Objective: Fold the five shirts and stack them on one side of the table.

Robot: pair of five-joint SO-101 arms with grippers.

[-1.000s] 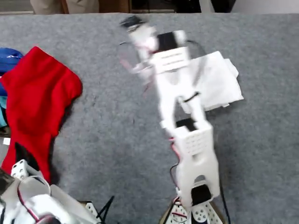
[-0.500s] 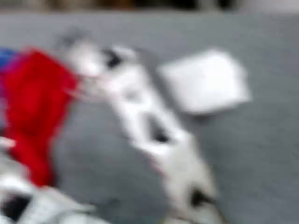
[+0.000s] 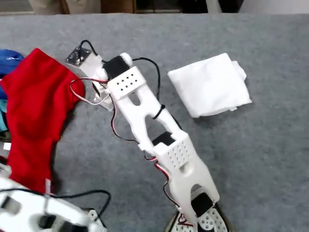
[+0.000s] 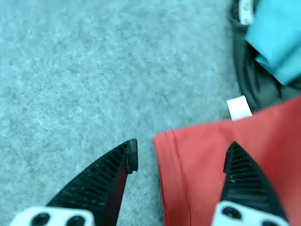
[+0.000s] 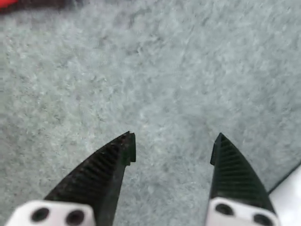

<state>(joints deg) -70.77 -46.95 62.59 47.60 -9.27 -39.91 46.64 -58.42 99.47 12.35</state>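
Note:
A red shirt (image 3: 36, 111) lies spread and unfolded at the table's left side. One white shirt (image 3: 210, 84) sits folded at the right of centre. My right gripper (image 5: 173, 143) hangs open over bare grey cloth, and in the high view it (image 3: 96, 89) is just beside the red shirt's right edge. My left gripper (image 4: 182, 157) is open too, with a hemmed corner of the red shirt (image 4: 211, 155) lying between its fingers. Its arm (image 3: 34, 212) sits at the front left corner.
More shirts are piled at the left edge: a blue one (image 3: 9, 55), a teal one (image 4: 277, 37) and a dark one (image 4: 254, 84), with a white tag (image 4: 239, 107) beside them. The grey table cover (image 3: 260, 159) is bare at the front right.
The right arm has swung left, from left of the white folded shirt to the red shirt's right edge. The left arm has shifted at the front left corner.

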